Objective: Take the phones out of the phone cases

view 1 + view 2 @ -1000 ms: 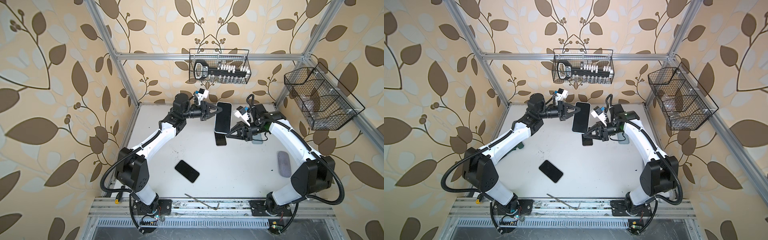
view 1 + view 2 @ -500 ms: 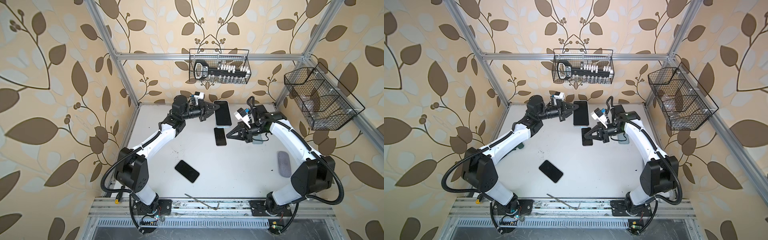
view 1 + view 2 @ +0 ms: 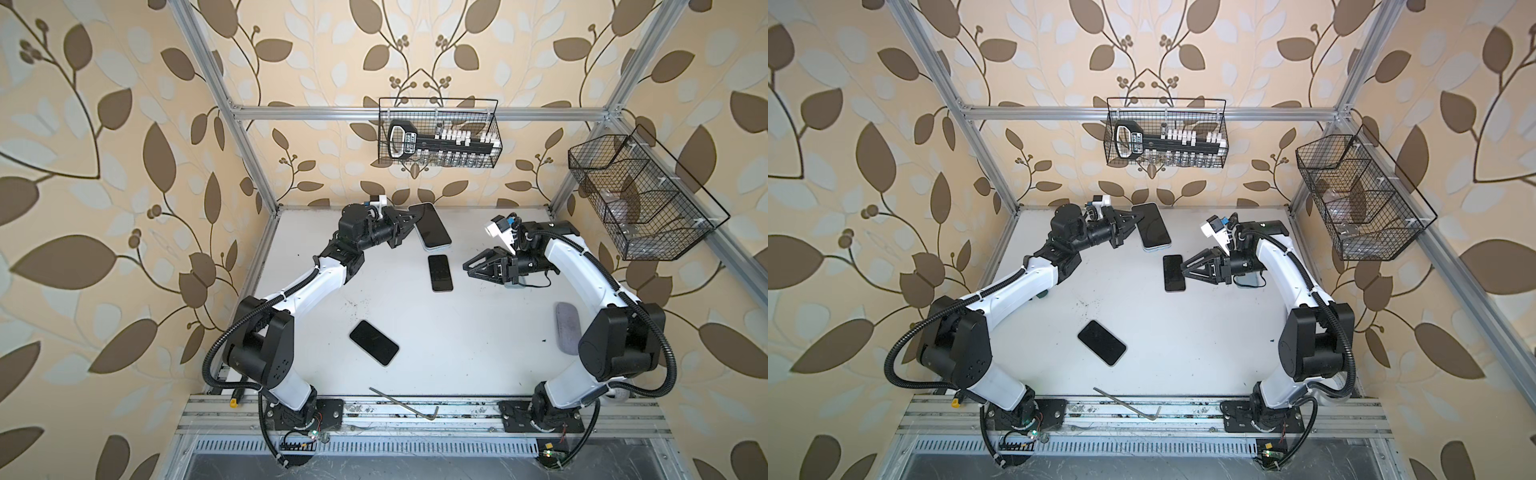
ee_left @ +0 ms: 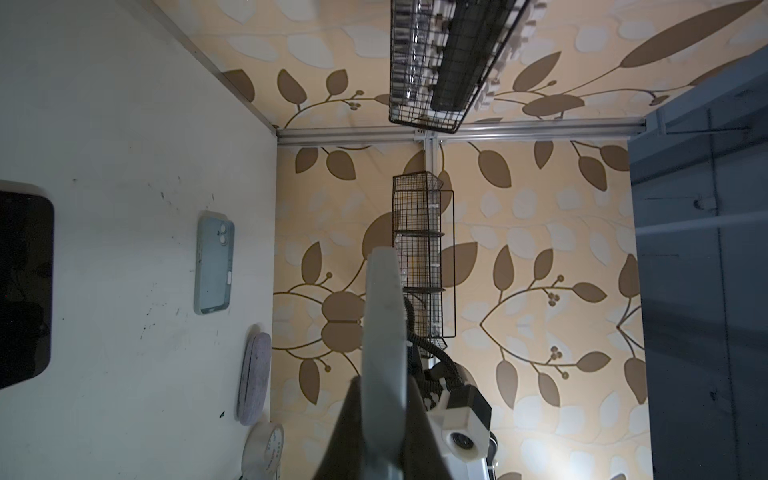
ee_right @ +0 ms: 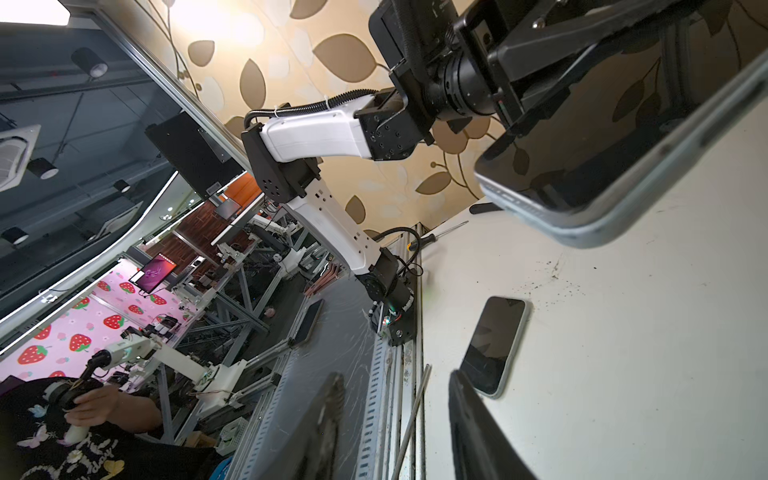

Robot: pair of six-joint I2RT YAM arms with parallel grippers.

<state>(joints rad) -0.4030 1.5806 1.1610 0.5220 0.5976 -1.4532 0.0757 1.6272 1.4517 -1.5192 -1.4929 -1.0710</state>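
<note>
A phone (image 3: 432, 224) with a dark screen sits in a pale blue phone case (image 5: 590, 237) and is held off the table at the back, in both top views. My left gripper (image 3: 415, 218) is shut on its long edge (image 4: 384, 332). In the right wrist view the phone's (image 5: 602, 137) near end seems to stand a little proud of the case rim. My right gripper (image 3: 467, 266) hangs open and empty to the right, apart from the phone; its fingers (image 5: 328, 415) show a wide gap. Its tips point at a bare black phone (image 3: 1174, 273) lying flat.
A second black phone (image 3: 374, 343) lies toward the front left. Under the right arm lies a pale blue cased phone, face down (image 4: 214, 266). A grey oval pad (image 3: 567, 328) and a tape roll (image 4: 264, 453) are at the right edge. An Allen key (image 3: 403, 399) lies in front; wire baskets (image 3: 438, 137) hang behind.
The left gripper carried the cased phone to the left and tilted it flatter. The right gripper, shut near the phone's lower end before, pulled away to the right and opened.
</note>
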